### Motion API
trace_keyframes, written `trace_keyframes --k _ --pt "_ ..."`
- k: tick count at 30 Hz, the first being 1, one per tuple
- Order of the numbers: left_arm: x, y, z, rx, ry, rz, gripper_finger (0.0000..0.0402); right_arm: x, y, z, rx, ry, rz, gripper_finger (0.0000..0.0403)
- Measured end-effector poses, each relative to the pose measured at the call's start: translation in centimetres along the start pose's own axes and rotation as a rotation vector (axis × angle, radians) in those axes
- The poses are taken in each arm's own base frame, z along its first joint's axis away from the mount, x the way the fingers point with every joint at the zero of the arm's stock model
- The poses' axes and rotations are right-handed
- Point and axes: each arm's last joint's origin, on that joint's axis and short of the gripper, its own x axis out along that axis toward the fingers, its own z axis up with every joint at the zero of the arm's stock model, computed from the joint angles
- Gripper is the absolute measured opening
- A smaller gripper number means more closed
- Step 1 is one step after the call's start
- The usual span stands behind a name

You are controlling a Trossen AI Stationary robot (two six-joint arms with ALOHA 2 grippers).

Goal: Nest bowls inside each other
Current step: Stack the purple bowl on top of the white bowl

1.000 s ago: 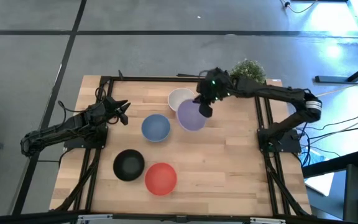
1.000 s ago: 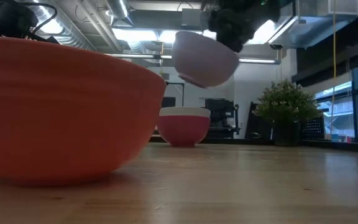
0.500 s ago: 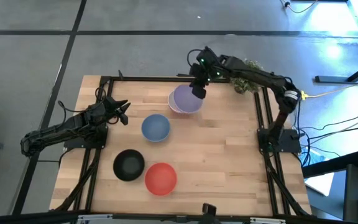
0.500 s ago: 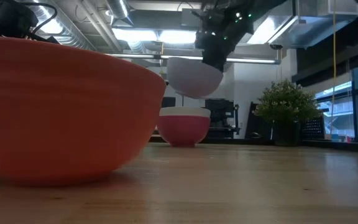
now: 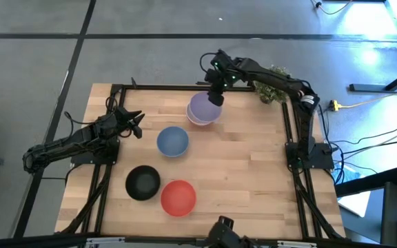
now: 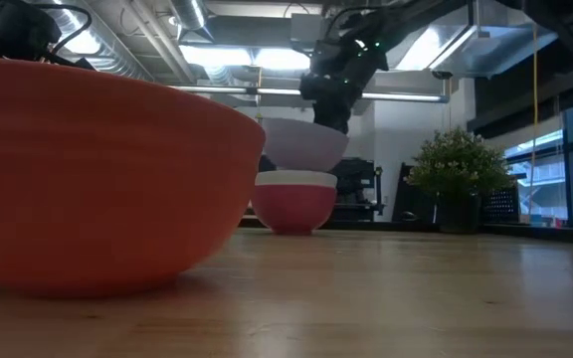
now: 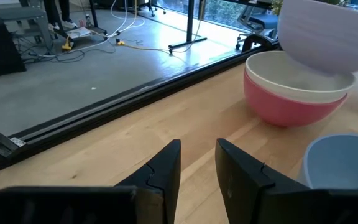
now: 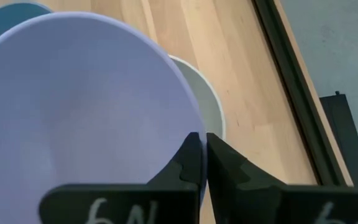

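Note:
A lavender bowl (image 5: pixel 201 110) (image 6: pixel 301 145) hangs close over a white bowl (image 7: pixel 291 76) that sits nested in a crimson-pink bowl (image 6: pixel 294 205) at the table's far middle. My right gripper (image 5: pixel 216 94) (image 8: pixel 202 163) is shut on the lavender bowl. A blue bowl (image 5: pixel 173 140), a black bowl (image 5: pixel 143 182) and a red-orange bowl (image 5: pixel 178 197) rest on their bases on the wood. My left gripper (image 5: pixel 135 124) (image 7: pixel 197 158) waits open at the left, holding nothing. My right gripper holds the lavender bowl by its rim (image 8: pixel 193 132) on the far right side, one finger inside the bowl and one outside. The fingers (image 8: pixel 182 165) slant down from the far right. The bowl hangs nearly level, mouth up, above the white bowl; whether they touch I cannot tell.
A green potted plant (image 5: pixel 274 79) (image 6: pixel 456 179) stands at the far right corner, under my right arm. A black frame rail (image 5: pixel 291 131) runs along the table's right side. Bare wood lies between the blue bowl and the right rail.
My right gripper has carried the lavender bowl toward the table's far edge and a little left, sinking slightly. The bowl was tilted beside the white-and-pink stack; now it hangs nearly level right over it. The gripper has stayed shut on the rim.

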Motion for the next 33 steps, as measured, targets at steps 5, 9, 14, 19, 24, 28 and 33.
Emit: trace_keyframes --k 5,9,14,19,24,28,33 --pt "0.0 0.0 0.0 0.013 0.0 0.001 0.0095 0.1 -0.1 0.4 -0.012 -0.008 0.01 0.001" --pt "0.0 0.0 0.0 0.026 0.0 0.001 0.0095 0.1 -0.1 0.4 -0.011 -0.006 0.011 0.001" --pt "0.0 0.0 0.0 0.026 0.0 0.001 0.0095 0.2 -0.1 0.2 -0.005 0.014 0.016 0.001" --pt "0.0 0.0 0.0 0.026 0.0 0.0 0.0095 0.9 -0.3 0.2 0.001 0.011 0.015 0.001" --pt "0.0 0.0 0.0 0.027 0.0 0.003 0.0095 1.9 -0.5 0.1 0.021 0.024 0.022 0.001" --pt "0.0 0.0 0.0 0.038 -0.002 0.014 0.0095 2.6 -0.6 0.3 0.015 0.006 0.029 0.001" --pt "0.0 0.1 0.0 0.052 -0.003 0.02 0.0095 3.7 -0.7 0.2 0.017 0.013 0.043 0.001"
